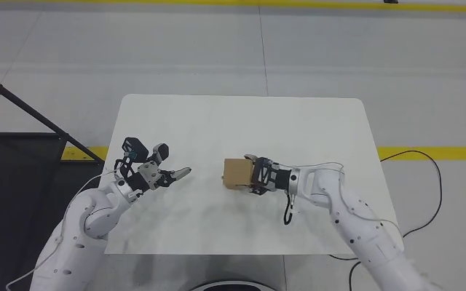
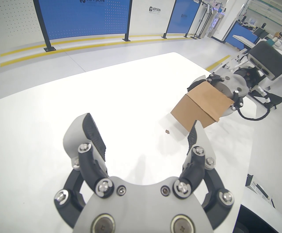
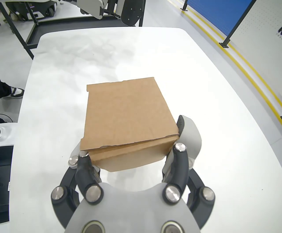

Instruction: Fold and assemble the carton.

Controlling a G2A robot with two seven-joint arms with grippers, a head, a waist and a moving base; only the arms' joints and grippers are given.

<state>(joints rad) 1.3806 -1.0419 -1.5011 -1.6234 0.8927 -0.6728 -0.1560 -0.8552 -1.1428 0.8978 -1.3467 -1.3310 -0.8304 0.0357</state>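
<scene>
Right claw (image 3: 130, 143) clasping carton (image 3: 125, 110), scrap (image 2: 167, 131) nearby — brown

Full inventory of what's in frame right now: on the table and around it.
carton: 1, brown cardboard, near the table's middle, held at one end
scrap: 1, small, brown, on the table between the left gripper and the carton
table: 1, white, rounded corners
floor lines: yellow, on the grey floor around the table
partition panels: several, blue, beyond the table
left gripper: 1, silver and black, open, holding nothing, over the table's left side
right gripper: 1, silver and black, shut on the carton
</scene>
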